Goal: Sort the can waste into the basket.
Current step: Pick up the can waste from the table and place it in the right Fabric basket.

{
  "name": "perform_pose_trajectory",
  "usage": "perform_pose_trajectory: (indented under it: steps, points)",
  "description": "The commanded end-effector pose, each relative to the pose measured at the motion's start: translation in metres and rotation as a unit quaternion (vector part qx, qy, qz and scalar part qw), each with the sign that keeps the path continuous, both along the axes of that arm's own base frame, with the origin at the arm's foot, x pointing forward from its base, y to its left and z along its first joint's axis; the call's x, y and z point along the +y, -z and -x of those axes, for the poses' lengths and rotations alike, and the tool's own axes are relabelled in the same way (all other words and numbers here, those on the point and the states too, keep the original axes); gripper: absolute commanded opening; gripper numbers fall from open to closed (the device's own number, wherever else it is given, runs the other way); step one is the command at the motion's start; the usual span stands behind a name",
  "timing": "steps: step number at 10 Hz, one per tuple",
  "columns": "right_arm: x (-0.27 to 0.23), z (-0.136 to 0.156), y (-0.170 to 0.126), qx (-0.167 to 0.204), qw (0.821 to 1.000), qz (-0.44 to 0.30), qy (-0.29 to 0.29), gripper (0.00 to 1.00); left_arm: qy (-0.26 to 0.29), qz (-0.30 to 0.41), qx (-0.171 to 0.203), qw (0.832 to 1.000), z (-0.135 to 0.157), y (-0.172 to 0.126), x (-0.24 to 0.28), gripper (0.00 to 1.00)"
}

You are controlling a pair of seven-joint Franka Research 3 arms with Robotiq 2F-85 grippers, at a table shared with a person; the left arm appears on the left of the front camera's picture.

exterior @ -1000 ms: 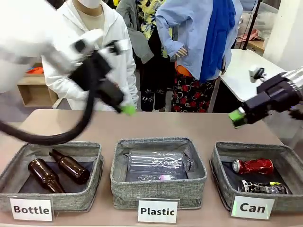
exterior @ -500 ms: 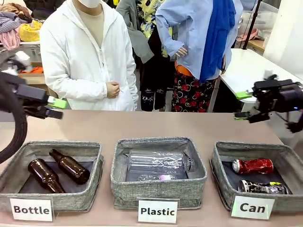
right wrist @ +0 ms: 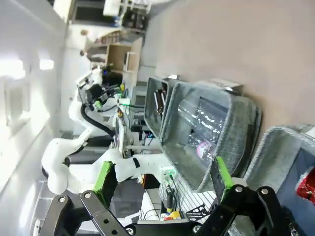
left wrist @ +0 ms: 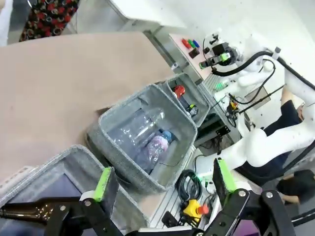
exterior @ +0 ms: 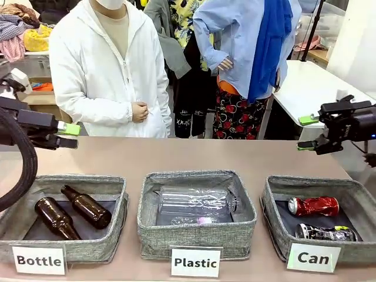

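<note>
The crushed red can (exterior: pixel 314 206) and the black labelled can (exterior: pixel 328 233) lie side by side inside the grey "Can" basket (exterior: pixel 272 212) at the front right. My right gripper (exterior: pixel 308 133) hovers open and empty above the table's far right, back from that basket. At the far left my left gripper (exterior: pixel 68 135) is open and empty, above and behind the "Bottle" bin. The left wrist view shows the red can (left wrist: pixel 179 91) small in the far basket (left wrist: pixel 170 84). In the right wrist view my right gripper (right wrist: pixel 162 177) is open, with the red can (right wrist: pixel 309 186) at the edge.
The "Plastic" bin (exterior: pixel 196 238) at front centre holds clear plastic bottles (exterior: pixel 197 202). Two brown glass bottles (exterior: pixel 85 207) lie in the "Bottle" bin (exterior: pixel 14 208) at front left. A person in a white jacket (exterior: pixel 111 70) stands at the far side, hands held at the waist.
My left arm swung from the table's middle back to the far left. The right gripper rose and drew slightly right. Both cans stayed in the basket.
</note>
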State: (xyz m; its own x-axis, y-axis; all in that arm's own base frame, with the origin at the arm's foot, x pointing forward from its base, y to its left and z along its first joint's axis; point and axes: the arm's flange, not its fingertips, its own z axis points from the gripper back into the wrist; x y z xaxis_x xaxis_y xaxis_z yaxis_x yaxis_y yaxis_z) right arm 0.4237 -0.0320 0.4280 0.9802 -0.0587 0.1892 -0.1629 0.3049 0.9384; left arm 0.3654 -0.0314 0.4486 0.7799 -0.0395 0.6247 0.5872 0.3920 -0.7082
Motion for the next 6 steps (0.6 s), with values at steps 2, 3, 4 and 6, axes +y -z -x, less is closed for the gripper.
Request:
perform_pose_trajectory:
  steps: [2,3,4,6]
  points:
    - [-0.0005,-0.0004,-0.0021,-0.006,1.000,-0.010,-0.002,1.00,0.003,-0.007,0.006,1.000,0.0013,-0.0079,0.0055,1.00]
    - [-0.0005,-0.0004,-0.0021,-0.006,1.000,-0.010,-0.002,1.00,0.003,-0.007,0.006,1.000,0.0013,-0.0079,0.0055,1.00]
    - [-0.0005,-0.0004,-0.0021,-0.006,1.000,-0.010,-0.002,1.00,0.003,-0.007,0.006,1.000,0.0013,-0.0079,0.0055,1.00]
    - [-0.0005,-0.0004,-0.0021,-0.006,1.000,-0.010,-0.002,1.00,0.003,-0.007,0.006,1.000,0.0013,-0.0079,0.0055,1.00]
